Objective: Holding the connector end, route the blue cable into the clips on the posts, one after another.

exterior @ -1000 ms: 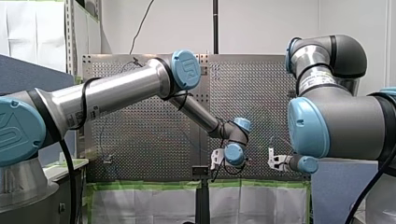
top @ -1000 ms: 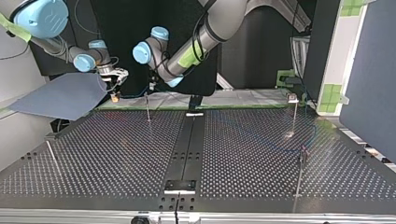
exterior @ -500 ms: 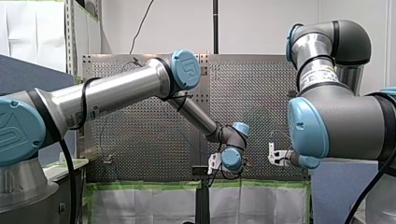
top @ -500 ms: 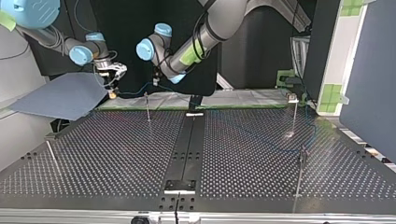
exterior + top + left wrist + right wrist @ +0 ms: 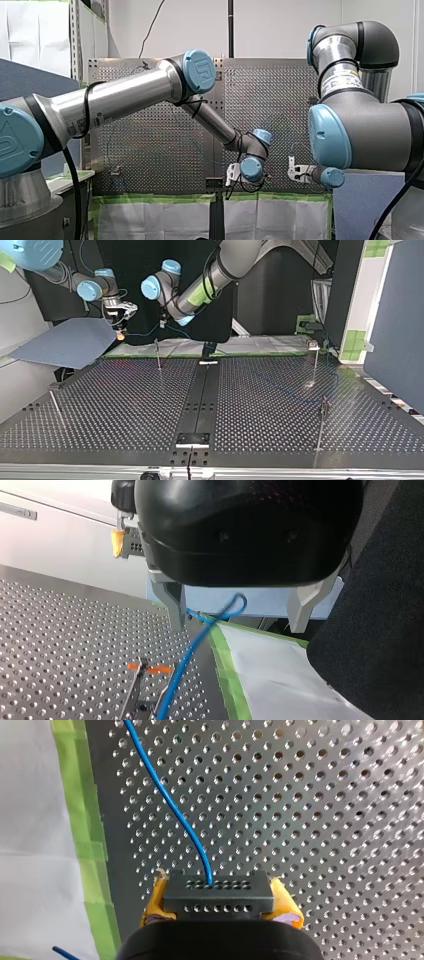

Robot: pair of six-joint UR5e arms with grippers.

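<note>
My right gripper is shut on the black connector block, its yellow pads on both sides. The blue cable leaves the block and runs out over the perforated table. In the top view this gripper hangs above the table's far edge at the left. My left gripper is open; the blue cable passes between its metal fingers, close to one of them, and loops there. A thin post with an orange clip stands below and ahead of it. In the top view my left gripper hovers above that post.
More thin posts stand on the perforated table: one at the far right, one at the near right, one at the near left. Green tape lines the table's edge over a white sheet. A grey panel lies at the left.
Both grippers have shifted slightly near the far post; my right gripper rose a little with the connector. My left gripper stayed at about the same height.
</note>
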